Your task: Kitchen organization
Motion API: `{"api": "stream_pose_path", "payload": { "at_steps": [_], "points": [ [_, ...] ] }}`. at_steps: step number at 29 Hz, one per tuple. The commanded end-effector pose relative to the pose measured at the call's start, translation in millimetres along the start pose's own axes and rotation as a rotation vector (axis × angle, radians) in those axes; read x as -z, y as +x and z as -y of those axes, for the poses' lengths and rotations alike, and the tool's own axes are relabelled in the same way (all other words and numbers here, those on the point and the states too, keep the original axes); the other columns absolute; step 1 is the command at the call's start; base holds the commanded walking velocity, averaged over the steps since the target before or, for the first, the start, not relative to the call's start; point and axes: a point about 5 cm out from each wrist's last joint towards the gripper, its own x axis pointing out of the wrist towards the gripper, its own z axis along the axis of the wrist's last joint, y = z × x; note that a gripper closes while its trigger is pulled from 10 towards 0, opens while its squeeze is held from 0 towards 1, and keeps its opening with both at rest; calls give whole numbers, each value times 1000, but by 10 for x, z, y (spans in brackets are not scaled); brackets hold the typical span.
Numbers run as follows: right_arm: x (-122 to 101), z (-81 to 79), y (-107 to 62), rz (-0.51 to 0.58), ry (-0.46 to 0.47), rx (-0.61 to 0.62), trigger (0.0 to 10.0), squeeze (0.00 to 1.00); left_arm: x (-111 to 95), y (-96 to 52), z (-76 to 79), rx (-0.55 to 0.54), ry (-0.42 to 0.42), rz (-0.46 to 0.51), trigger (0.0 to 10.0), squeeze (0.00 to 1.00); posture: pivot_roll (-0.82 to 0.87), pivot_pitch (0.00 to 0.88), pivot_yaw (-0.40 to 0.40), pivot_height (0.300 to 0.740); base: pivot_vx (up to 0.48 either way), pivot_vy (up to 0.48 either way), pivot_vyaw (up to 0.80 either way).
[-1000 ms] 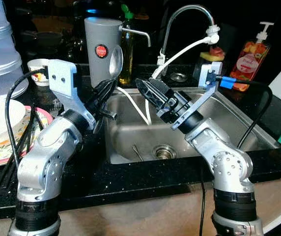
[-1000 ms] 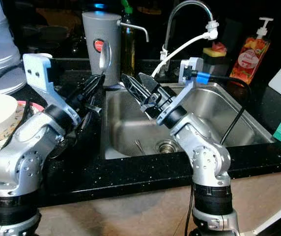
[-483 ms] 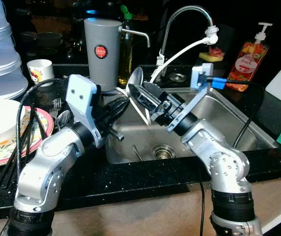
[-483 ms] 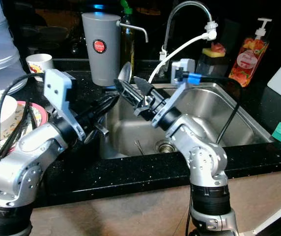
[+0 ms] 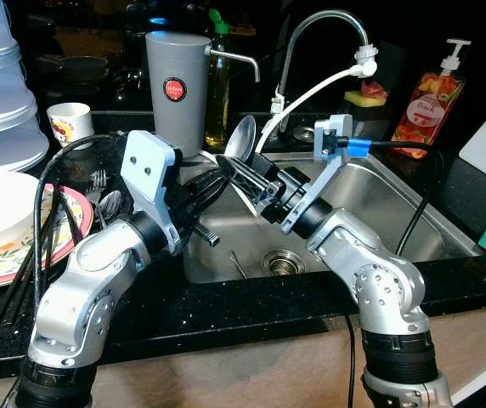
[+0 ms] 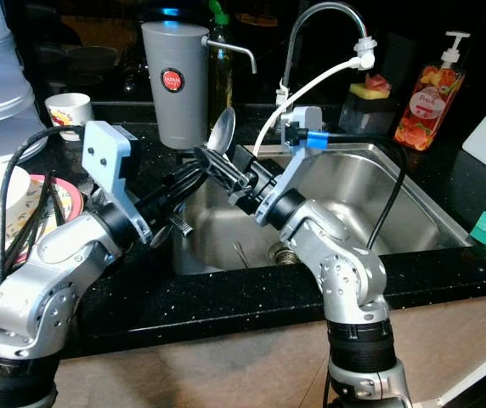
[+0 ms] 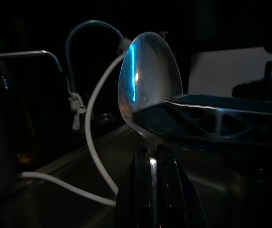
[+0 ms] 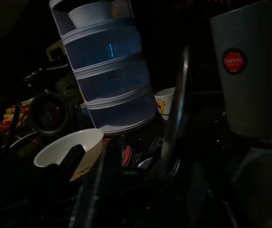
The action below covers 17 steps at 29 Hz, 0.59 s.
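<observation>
- the left pincer (image 5: 213, 174) is clamped together on the handle of a spoon (image 5: 241, 140), held upright over the 9 o'clock edge of the sink (image 5: 396, 200).
- the right pincer (image 5: 247, 170) is met at the spoon's neck; whether its fingers are closed on it cannot be told.
- a grey canister (image 5: 176, 85) is seen at 10 o'clock of the spoon on the black worktop (image 5: 251, 310).
- a faucet (image 5: 324, 25) is arched at 1 o'clock.

Below our meeting grippers the sink (image 5: 413, 212) lies open, while the grey canister (image 5: 177, 85) and faucet (image 5: 319, 34) crowd behind.
</observation>
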Motion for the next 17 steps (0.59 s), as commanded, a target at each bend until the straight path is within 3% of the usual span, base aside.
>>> {"api": "stream_pose_path", "payload": {
  "at_steps": [1, 17],
  "points": [
    [-13, -6, 8, 8, 8, -5, 0, 0, 3, 2, 17, 22, 20, -16, 0, 0, -32, 8, -39, 740, 0, 0, 0],
    [-94, 92, 12, 69, 46, 56, 0, 0, 7, 5, 13, 25, 56, -20, 0, 0, -32, 22, -43, 740, 0, 0, 0]
  ]
}}
